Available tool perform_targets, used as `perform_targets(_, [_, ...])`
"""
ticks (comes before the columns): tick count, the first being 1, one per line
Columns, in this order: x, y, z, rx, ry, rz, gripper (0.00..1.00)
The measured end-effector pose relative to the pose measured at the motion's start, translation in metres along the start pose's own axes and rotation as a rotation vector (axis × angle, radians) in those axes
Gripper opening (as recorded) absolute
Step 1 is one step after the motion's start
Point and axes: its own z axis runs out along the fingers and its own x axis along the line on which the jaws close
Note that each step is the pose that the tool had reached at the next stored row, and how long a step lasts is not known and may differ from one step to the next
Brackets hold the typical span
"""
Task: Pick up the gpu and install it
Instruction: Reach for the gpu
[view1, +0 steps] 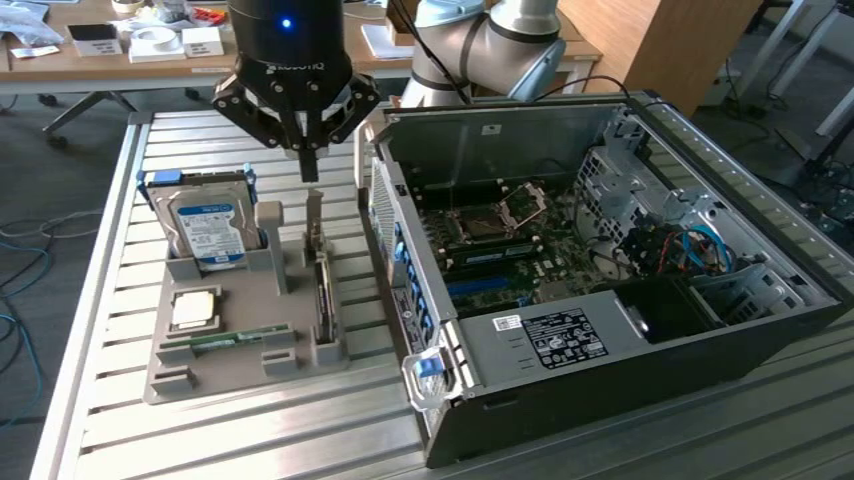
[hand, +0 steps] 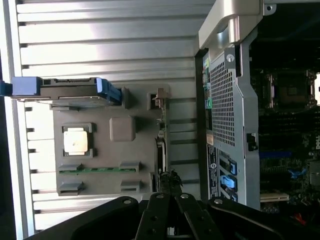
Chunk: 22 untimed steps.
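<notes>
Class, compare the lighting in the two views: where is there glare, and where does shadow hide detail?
Wrist view: the slatted metal table glares near white, the computer case interior sinks into deep shadow, and the pincer is a dark silhouette. Exterior view: light is more even, the motherboard is readable, with mild sheen on the table slats.

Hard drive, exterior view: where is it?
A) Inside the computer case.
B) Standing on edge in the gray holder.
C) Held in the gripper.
B: the hard drive stands on edge in the gray holder, apart from the gripper.
</notes>
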Motion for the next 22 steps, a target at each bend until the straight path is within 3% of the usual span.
perform_targets(7, [0.002, -0.0095, -0.0005, 0.0, 0.0, 0.0, 0.11])
perform_targets(22, [0.009, -0.0115, 0.0023, 0.0001, 0.0001, 0.0, 0.11])
